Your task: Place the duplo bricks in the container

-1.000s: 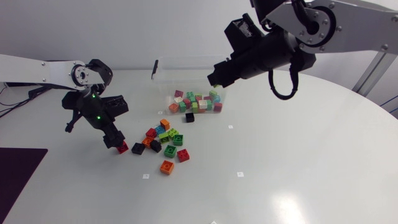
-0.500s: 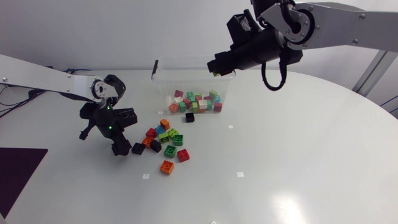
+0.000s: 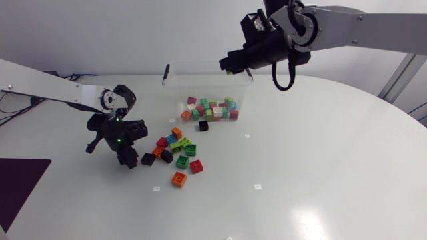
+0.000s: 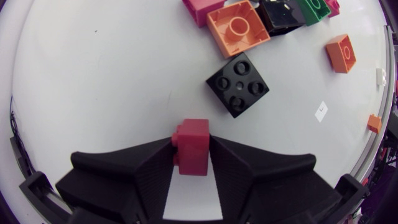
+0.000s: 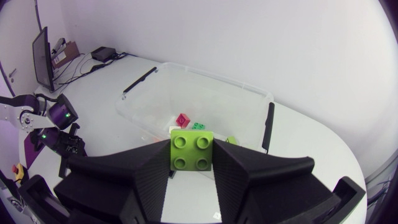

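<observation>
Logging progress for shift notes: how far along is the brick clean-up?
Done: many bricks lie in the container. In hand: the right gripper holds a green brick by the container, the left gripper a red brick. Left: the loose pile on the table.

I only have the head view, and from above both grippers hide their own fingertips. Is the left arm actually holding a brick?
Observer: Yes. The left wrist view shows the left gripper shut on a red brick, with a finger against each side.
Operator: Is the black brick next to it caught too?
Observer: No. The black brick lies ahead of the fingers, apart from the red one.
Operator: What about the right arm?
Observer: The right gripper holds a light green four-stud brick, with the clear container ahead of it and below.
</observation>
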You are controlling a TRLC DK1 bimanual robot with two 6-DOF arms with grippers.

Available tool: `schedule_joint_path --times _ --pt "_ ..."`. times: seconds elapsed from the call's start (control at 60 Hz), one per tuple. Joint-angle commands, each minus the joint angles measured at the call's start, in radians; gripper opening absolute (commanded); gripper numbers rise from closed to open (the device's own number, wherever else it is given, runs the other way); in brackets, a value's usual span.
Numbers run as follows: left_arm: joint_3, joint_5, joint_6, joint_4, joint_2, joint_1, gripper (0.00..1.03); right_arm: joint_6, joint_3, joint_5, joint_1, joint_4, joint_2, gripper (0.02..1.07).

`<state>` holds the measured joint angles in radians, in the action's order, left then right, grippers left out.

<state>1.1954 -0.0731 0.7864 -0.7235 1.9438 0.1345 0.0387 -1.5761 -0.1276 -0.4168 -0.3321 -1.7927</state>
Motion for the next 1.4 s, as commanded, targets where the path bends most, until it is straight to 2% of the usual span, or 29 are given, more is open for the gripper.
schedule_joint_path --times 0.0,0.367,0.75,0.817,0.9,0.983,1.017,1.117,1.383 --pt "-0.056 -0.017 0.024 0.004 0.015 0.005 0.24 -0.036 -0.044 0.009 0.004 0.015 -0.054 0.3" --pt "-0.066 -0.017 0.048 -0.037 -0.069 0.002 0.24 -0.043 -0.108 0.036 0.006 0.057 -0.152 0.3" --pt "-0.003 -0.013 0.047 -0.117 -0.169 0.008 0.24 -0.042 -0.173 0.077 0.009 0.093 -0.251 0.31" --pt "0.016 -0.011 0.045 -0.131 -0.197 0.01 0.24 -0.04 -0.186 0.083 0.009 0.094 -0.267 0.39" --pt "0.04 -0.011 0.039 -0.134 -0.243 0.024 0.24 -0.037 -0.219 0.092 0.009 0.088 -0.293 0.62" --pt "0.087 -0.007 0.019 -0.16 -0.272 0.039 0.24 -0.037 -0.232 0.105 0.007 0.085 -0.3 0.91" --pt "0.113 -0.002 0.004 -0.177 -0.278 0.05 0.24 -0.039 -0.232 0.105 0.007 0.084 -0.293 0.96" --pt "0.184 0.032 -0.038 -0.191 -0.292 0.076 0.24 -0.037 -0.219 0.112 0.0 0.081 -0.261 1.0" --pt "0.397 0.118 -0.19 -0.18 -0.236 0.139 0.24 -0.037 -0.099 0.108 -0.004 0.056 -0.114 1.01"
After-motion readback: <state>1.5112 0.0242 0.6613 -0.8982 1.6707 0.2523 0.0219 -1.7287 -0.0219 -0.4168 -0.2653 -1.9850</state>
